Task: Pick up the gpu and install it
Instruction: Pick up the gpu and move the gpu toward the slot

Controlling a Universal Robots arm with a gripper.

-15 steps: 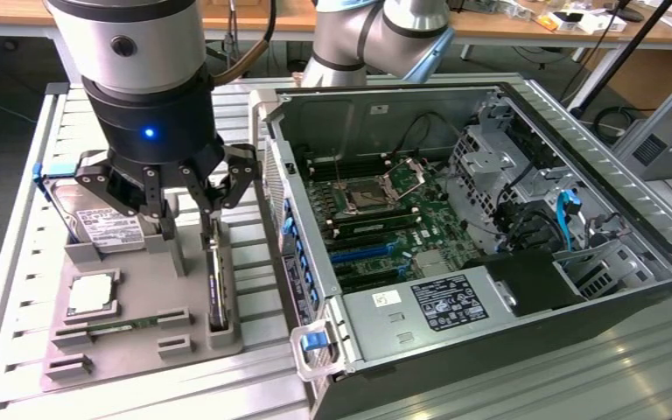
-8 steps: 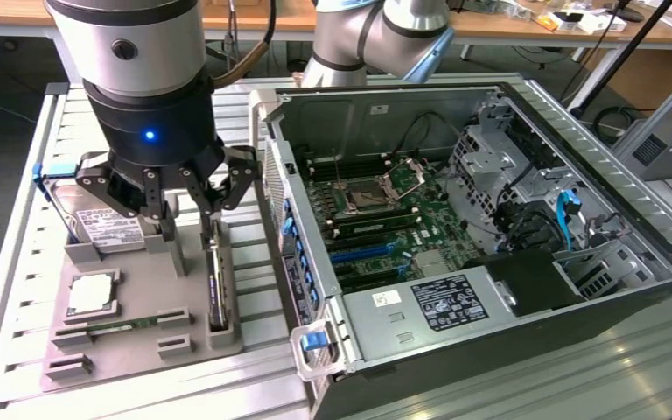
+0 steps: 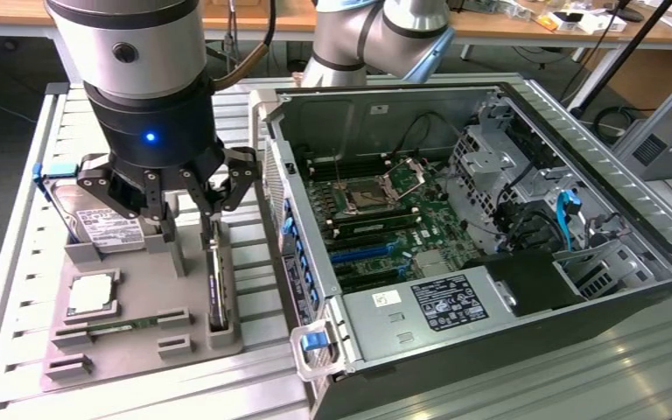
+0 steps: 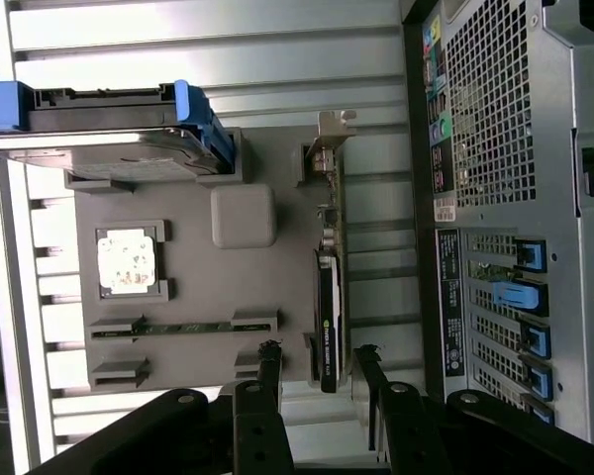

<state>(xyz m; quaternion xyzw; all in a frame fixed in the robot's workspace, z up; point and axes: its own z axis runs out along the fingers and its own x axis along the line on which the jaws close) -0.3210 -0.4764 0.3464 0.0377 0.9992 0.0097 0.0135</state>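
Observation:
The gpu (image 3: 214, 282) stands thin edge-on in a slot at the grey holder tray's (image 3: 143, 302) side nearest the computer case. In the wrist view the gpu (image 4: 329, 302) is a narrow black card with its silver bracket pointing away from the fingers. My gripper (image 3: 185, 219) hangs open just above the gpu's near end without touching it. In the wrist view my gripper (image 4: 317, 354) has one fingertip on each side of the card's end, with a gap on both sides. Nothing is held.
On the tray (image 4: 198, 287) lie a silver hard drive in a blue frame (image 3: 102, 223) (image 4: 109, 139), a square processor (image 3: 91, 293) (image 4: 129, 262) and a slim green memory stick (image 3: 120, 326) (image 4: 183, 327). The open computer case (image 3: 465, 219) (image 4: 515, 148) stands close beside the tray, motherboard (image 3: 383, 219) exposed.

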